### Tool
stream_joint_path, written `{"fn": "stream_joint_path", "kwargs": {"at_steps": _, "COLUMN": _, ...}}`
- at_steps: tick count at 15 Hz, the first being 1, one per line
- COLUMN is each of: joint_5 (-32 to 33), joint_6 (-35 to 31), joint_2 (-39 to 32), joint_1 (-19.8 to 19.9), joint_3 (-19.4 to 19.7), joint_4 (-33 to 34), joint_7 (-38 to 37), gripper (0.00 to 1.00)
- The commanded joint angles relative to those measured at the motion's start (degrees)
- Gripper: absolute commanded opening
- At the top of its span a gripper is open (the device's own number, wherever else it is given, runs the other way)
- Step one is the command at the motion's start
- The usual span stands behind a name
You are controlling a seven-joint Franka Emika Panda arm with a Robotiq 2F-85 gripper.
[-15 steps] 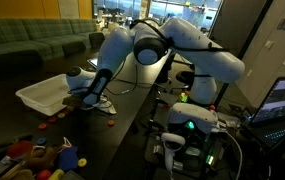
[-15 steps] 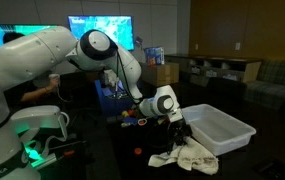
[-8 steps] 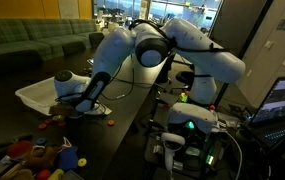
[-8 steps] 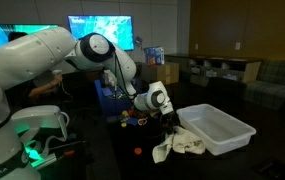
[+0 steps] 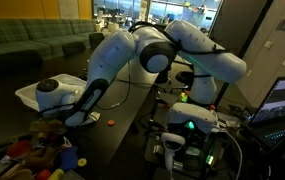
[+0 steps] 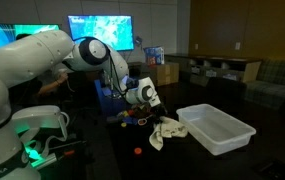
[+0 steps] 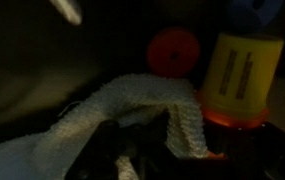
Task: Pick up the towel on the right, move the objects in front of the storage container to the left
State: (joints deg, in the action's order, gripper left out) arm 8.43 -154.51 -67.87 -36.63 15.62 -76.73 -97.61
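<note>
The towel [image 6: 168, 131] is pinched at one end by the pincer [image 6: 151, 115], and the rest of the cloth is seen trailing down onto the dark worktop [image 6: 187, 166]. The towel is found just beside the storage container [image 6: 222, 141], by the corner nearest the arm. Some of the objects [image 6: 130, 117] are seen close to the pincer on its other side, and one small orange piece [image 6: 137, 151] is left alone nearer the camera. In the wrist view the cream cloth is draped across the middle, with a round red toy [image 7: 172, 50] and a yellow toy [image 7: 244, 72] right behind it. The pincer's own fingers show there as dark shapes along the bottom.
</note>
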Motion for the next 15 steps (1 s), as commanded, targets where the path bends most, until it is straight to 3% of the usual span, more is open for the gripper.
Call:
{"fn": "stream_joint_path", "kwargs": {"at_steps": 1, "joint_5": 0.37, "joint_6": 2.71, "joint_2": -2.53, "joint_1": -0.21, "joint_3": -2.13, "joint_4": 6.97, "joint_7": 1.26, "gripper": 0.04}}
{"fn": "stream_joint_path", "kwargs": {"at_steps": 7, "joint_5": 0.21, "joint_6": 1.67, "joint_2": -0.42, "joint_1": 0.24, "joint_3": -7.13, "joint_4": 9.73, "joint_7": 6.81, "gripper": 0.04}}
{"fn": "stream_joint_path", "kwargs": {"at_steps": 10, "joint_5": 0.76, "joint_6": 1.62, "joint_2": 2.15, "joint_1": -0.24, "joint_3": -6.39, "joint_4": 8.83, "joint_7": 8.07, "gripper": 0.04}}
{"fn": "stream_joint_path", "kwargs": {"at_steps": 15, "joint_5": 0.22, "joint_6": -1.11, "joint_2": 14.12, "joint_1": 3.23, "joint_3": -9.46, "joint_4": -2.38, "joint_7": 17.53, "gripper": 0.04}}
